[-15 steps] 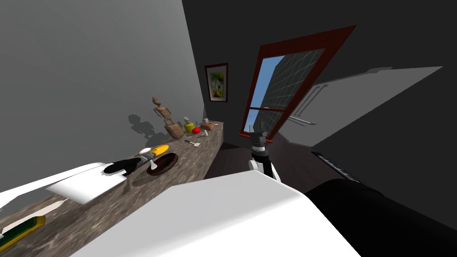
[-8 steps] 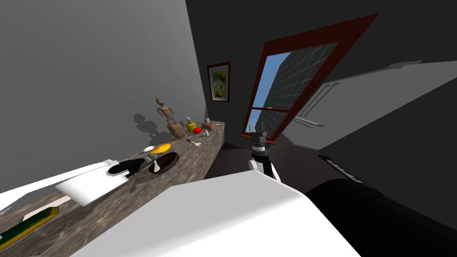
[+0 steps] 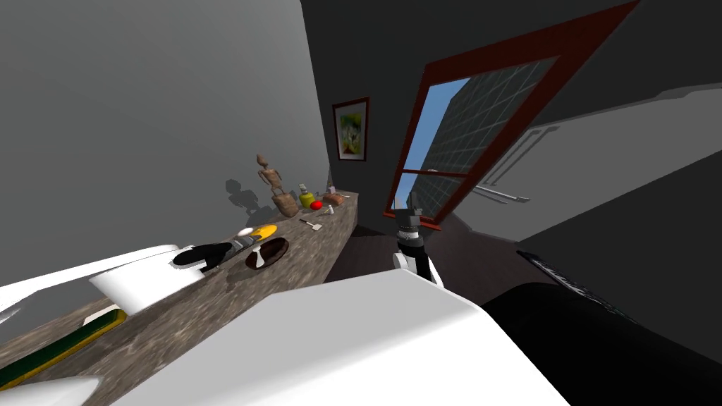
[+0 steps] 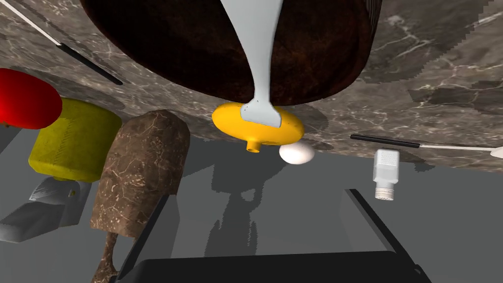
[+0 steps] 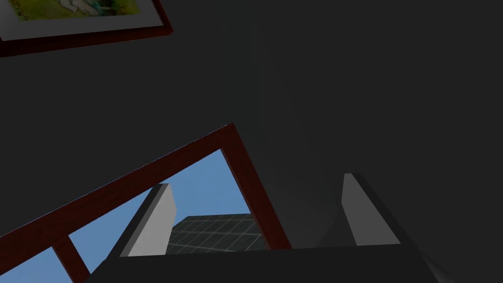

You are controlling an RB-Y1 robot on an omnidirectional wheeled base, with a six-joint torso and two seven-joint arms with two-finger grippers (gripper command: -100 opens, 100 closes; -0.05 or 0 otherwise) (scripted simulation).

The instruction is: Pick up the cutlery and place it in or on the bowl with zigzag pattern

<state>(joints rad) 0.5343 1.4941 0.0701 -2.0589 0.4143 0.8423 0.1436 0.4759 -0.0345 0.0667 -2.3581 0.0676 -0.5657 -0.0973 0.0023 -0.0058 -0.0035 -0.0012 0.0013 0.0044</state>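
head camera swung, things unmoved | white spoon [image 4: 255,49] lying in dark brown bowl [image 4: 147,49] | left gripper [image 4: 259,196] wide, empty | right gripper [image 5: 255,182] wide, idle | placing looks done; next: lift clear

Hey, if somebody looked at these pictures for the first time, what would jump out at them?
Probably the dark brown bowl on the marbled counter, with a pale grey piece of cutlery lying in it, just ahead of the open left gripper. Next to the bowl, a bright yellow vase and a white egg stand out. Across the room, the red-framed window draws the eye.
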